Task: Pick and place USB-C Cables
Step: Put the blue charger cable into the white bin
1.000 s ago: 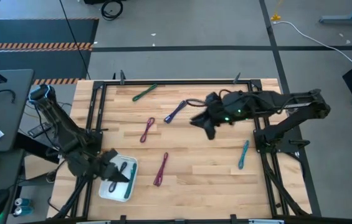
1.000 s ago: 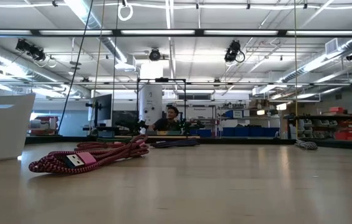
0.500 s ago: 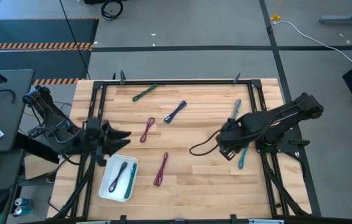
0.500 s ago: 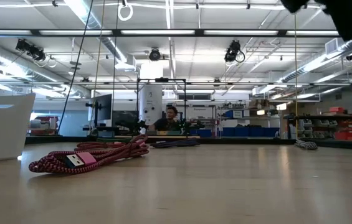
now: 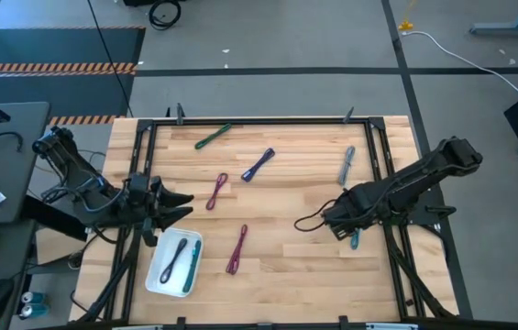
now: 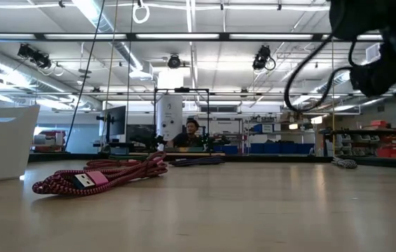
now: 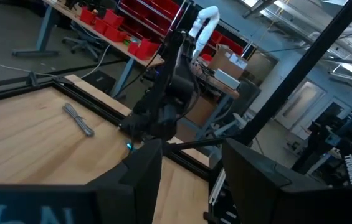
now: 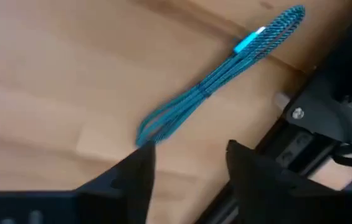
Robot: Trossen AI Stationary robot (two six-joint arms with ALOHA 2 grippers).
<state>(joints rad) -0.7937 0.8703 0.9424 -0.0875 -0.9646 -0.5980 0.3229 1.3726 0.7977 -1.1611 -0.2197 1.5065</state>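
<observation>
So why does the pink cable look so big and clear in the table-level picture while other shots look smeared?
Low view: the magenta cable lies close to the lens, so it looms large and sharp, and the room's ceiling strip lights glare. Right wrist view: the teal cable is softly smeared. High view: even light, faint shadows on the table.

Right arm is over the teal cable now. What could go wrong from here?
1. The teal cable lies close to the black frame rail; the open right tool might hit the rail.
2. The cable is thin and flat on the wood, so the fingers may slip off it.
3. The left tool waits near the tray, possibly crowding the drop-off.
</observation>
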